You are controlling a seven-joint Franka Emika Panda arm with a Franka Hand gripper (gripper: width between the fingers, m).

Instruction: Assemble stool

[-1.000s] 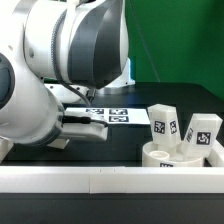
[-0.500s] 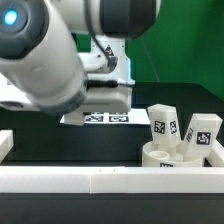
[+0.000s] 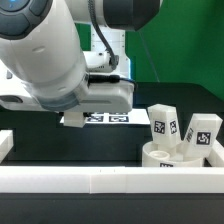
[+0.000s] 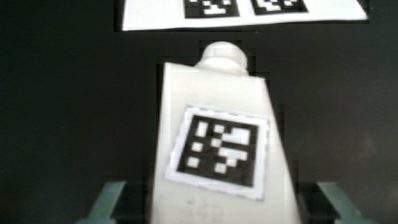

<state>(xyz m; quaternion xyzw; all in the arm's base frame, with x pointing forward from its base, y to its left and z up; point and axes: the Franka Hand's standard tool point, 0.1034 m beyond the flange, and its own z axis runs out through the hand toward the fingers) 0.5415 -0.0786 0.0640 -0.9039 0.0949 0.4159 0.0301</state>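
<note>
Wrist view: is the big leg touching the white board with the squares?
Apart. The wrist view shows a strip of black table between the rounded tip of the leg and the marker board.

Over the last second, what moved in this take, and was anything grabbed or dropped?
The arm swung, lifting its hand end higher over the table. The gripper stays shut on a leg; nothing was let go. The seat with its two standing legs and the marker board did not move.
</note>
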